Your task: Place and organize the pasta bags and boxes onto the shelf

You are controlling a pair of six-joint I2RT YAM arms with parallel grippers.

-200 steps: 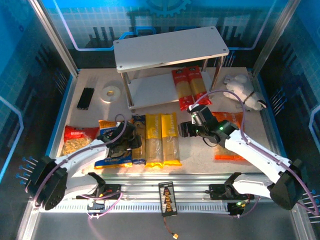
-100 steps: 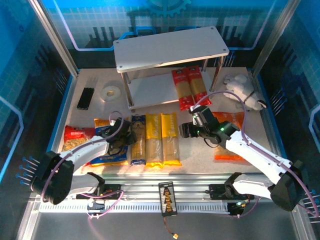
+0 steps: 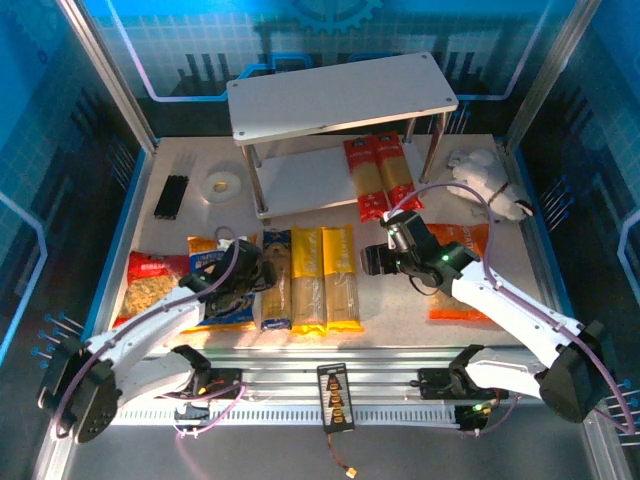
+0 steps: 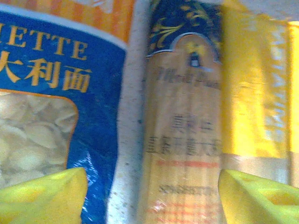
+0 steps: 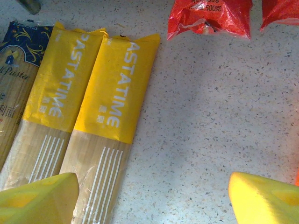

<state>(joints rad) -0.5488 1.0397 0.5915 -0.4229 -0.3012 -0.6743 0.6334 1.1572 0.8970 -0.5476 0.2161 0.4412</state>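
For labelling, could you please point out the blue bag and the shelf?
blue bag (image 4: 51,70): left wrist view, its printed blue front.
shelf (image 3: 340,95): top external view, top board.

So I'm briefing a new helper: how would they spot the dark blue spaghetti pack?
Find the white two-tier shelf; on the table in front of it three long spaghetti packs lie side by side. The dark blue pack is the leftmost, between a blue bag and a yellow pack. Its top is dark blue with gold ornament.
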